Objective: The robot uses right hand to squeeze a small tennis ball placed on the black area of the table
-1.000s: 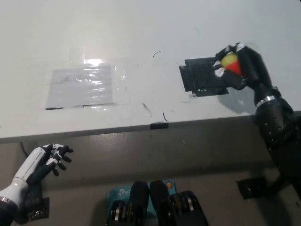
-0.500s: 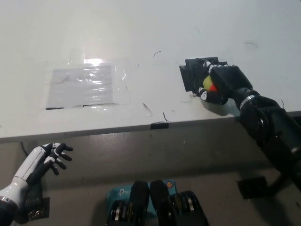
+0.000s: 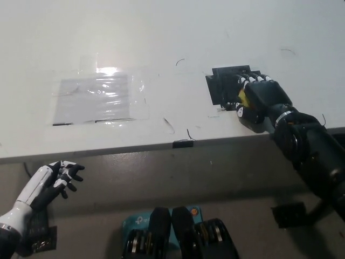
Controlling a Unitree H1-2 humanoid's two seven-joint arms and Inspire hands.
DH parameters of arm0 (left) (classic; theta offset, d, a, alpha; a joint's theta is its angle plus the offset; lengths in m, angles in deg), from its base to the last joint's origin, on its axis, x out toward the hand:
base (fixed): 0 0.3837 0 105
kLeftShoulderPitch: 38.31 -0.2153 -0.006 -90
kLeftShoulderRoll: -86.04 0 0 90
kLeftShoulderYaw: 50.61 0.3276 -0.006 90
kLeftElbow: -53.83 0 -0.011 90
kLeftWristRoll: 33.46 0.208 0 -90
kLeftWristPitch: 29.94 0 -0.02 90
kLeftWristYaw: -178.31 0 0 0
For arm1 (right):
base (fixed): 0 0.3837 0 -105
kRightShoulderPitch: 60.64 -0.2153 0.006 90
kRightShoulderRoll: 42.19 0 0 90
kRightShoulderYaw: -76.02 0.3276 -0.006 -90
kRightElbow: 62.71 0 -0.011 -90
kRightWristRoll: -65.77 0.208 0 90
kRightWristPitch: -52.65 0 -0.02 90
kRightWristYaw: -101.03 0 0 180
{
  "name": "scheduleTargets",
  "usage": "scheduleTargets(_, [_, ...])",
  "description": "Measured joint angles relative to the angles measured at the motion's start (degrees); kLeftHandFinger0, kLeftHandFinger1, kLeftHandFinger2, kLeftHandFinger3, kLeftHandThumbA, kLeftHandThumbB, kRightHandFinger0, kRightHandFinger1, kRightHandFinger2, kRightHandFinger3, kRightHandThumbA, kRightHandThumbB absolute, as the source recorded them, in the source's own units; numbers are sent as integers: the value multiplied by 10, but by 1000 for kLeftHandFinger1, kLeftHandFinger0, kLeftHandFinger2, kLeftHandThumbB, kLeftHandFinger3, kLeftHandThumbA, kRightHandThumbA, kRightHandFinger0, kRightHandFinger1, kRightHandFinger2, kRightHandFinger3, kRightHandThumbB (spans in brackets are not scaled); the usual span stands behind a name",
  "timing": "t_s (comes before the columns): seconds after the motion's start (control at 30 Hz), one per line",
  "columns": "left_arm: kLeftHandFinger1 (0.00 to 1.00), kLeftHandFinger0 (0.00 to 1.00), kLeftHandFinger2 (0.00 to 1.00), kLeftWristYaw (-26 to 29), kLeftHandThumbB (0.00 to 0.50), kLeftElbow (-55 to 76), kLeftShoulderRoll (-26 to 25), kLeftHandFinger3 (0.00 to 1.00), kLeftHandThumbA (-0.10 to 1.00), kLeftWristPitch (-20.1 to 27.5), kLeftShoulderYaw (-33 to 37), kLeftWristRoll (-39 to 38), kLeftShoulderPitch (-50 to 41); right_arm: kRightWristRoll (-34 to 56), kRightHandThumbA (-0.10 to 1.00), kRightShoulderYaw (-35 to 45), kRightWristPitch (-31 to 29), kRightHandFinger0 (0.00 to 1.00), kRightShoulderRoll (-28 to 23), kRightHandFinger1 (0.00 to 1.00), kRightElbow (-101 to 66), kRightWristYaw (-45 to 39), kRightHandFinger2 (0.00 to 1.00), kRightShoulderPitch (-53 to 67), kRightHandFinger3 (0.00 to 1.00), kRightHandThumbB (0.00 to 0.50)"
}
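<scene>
Right robot hand (image 3: 257,100) clenched around tennis ball (image 3: 242,97), pressing it onto black area (image 3: 223,83) for squeezing; left robot hand (image 3: 53,181) idle below tabletop (image 3: 161,43), fingers apart.

The small yellow tennis ball (image 3: 242,97) shows only as a sliver on the black taped patch (image 3: 223,86) near the white table's (image 3: 178,32) front edge, towards its right.

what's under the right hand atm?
The right hand is closed over the tennis ball; only a yellow sliver shows. Beneath lies the black area, partly covered, so ball-to-table contact cannot be seen.
</scene>
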Motion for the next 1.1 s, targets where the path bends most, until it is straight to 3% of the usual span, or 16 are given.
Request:
scheduleTargets(0.07, [453,384,532,0,11,0,0,634,856,0,0,0,0,-3,304,0,1,1000,2,1000,0,2,1000,0,1000,223])
scheduleTargets(0.37, [453,395,528,0,28,3,0,639,880,-2,-1,0,0,-2,452,25,4,1000,11,1000,-9,3,1000,8,1000,273])
scheduleTargets(0.47, [474,408,552,0,26,3,0,653,881,-2,-1,0,0,-2,512,30,5,1000,12,1000,-24,3,1000,15,1000,339])
scheduleTargets(0.53, [489,433,566,0,27,3,0,662,888,-2,-2,0,0,-2,627,35,9,1000,12,1000,-41,2,1000,21,1000,394])
scheduleTargets(0.6, [474,421,556,0,2,3,0,655,876,-4,-2,0,0,-3,667,39,15,1000,11,1000,-59,1,1000,24,1000,407])
scheduleTargets(0.63, [473,420,552,0,18,2,0,652,874,-4,-2,1,0,-4,734,41,16,1000,11,1000,-66,0,1000,26,1000,429])
scheduleTargets(0.7, [458,407,539,0,27,2,0,647,878,-4,-2,1,0,-4,763,48,24,1000,7,1000,-91,-5,1000,30,1000,445])
scheduleTargets(0.97, [464,424,549,0,64,0,1,647,918,-5,-6,0,0,3,773,111,59,1000,-23,1000,-230,-32,1000,44,1000,442])
scheduleTargets(1.03, [468,428,553,0,53,-1,1,654,924,-5,-6,0,-1,6,789,132,68,1000,-31,1000,-271,-38,1000,52,1000,437])
scheduleTargets(1.07, [477,433,564,0,53,0,1,662,926,-6,-6,0,-1,9,766,147,73,1000,-36,1000,-300,-42,1000,60,1000,418])
scheduleTargets(1.1, [473,427,555,0,55,0,1,654,910,-6,-6,0,-1,13,587,157,76,1000,-38,1000,-317,-46,1000,66,1000,342])
